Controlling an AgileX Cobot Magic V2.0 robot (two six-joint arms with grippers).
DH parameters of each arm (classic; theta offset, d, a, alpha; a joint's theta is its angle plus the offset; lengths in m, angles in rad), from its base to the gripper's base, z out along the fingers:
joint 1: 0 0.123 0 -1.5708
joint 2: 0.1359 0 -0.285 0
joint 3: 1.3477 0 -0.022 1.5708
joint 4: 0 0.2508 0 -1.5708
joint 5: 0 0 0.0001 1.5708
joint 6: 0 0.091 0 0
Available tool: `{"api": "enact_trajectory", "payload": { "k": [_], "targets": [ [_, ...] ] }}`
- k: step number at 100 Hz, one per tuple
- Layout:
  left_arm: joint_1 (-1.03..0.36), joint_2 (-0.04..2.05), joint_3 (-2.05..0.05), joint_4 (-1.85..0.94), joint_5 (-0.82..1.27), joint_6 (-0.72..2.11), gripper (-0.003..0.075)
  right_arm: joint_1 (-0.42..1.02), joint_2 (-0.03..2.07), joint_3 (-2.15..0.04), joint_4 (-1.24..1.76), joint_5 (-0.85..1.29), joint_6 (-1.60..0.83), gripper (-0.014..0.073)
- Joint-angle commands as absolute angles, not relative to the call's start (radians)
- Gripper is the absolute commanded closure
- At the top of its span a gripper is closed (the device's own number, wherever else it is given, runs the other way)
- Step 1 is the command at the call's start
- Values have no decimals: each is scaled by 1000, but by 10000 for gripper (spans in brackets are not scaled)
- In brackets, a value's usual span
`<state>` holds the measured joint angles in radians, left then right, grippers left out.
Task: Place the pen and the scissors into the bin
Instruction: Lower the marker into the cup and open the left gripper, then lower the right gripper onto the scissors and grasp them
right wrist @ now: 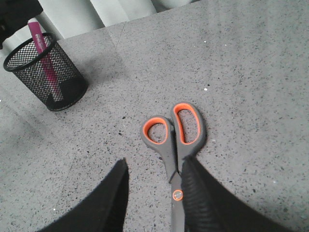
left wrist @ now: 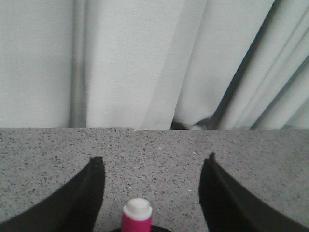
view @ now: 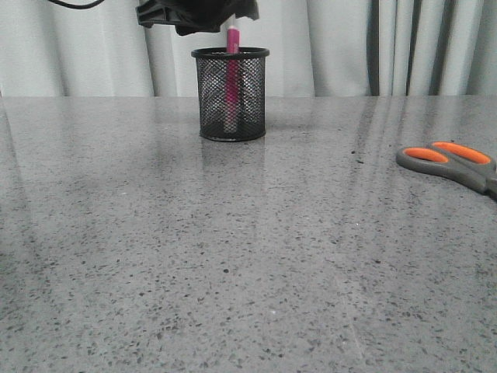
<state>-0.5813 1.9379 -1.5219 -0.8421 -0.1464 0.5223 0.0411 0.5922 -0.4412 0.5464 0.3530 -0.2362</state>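
Observation:
The black mesh bin (view: 230, 93) stands at the far middle of the table. The pink pen (view: 232, 78) stands upright inside it, with its whitish cap just above the rim. My left gripper (view: 203, 19) hangs right above the bin. In the left wrist view it (left wrist: 153, 158) is open, with the pen's cap (left wrist: 137, 211) free between the fingers. The grey and orange scissors (view: 450, 165) lie flat at the right. My right gripper (right wrist: 154, 163) is open over the scissors (right wrist: 176, 140), with the pivot beside one finger. The right wrist view also shows the bin (right wrist: 48, 72).
A pale curtain (view: 349, 47) hangs behind the table's far edge. The grey speckled tabletop (view: 233, 256) stretches between the bin and the scissors. The scissors lie close to the right edge of the front view.

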Motion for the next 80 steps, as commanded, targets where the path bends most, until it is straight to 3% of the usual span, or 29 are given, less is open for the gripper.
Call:
{"api": "enact_trajectory", "payload": {
  "k": [1, 23, 47, 59, 76, 80],
  "targets": [
    [-589, 1836, -1557, -820, -157, 523, 281, 37, 599, -481, 552, 299, -244, 358],
    [-587, 1662, -1557, -603, 51, 523, 302, 37, 638, -638, 552, 406, -291, 358],
    [-576, 1449, -1557, -387, 464, 521, 401, 88, 918, -1004, 519, 738, -370, 358],
    [-516, 1384, -1557, -381, 722, 521, 498, 138, 1068, -1147, 362, 868, -308, 354],
    [-392, 1306, -1552, -379, 1026, 521, 742, 198, 1207, -1216, 177, 1018, -160, 348],
    [-372, 1273, -1540, -376, 1032, 521, 740, 207, 1236, -1216, 175, 1043, -152, 336]
  ]
}}
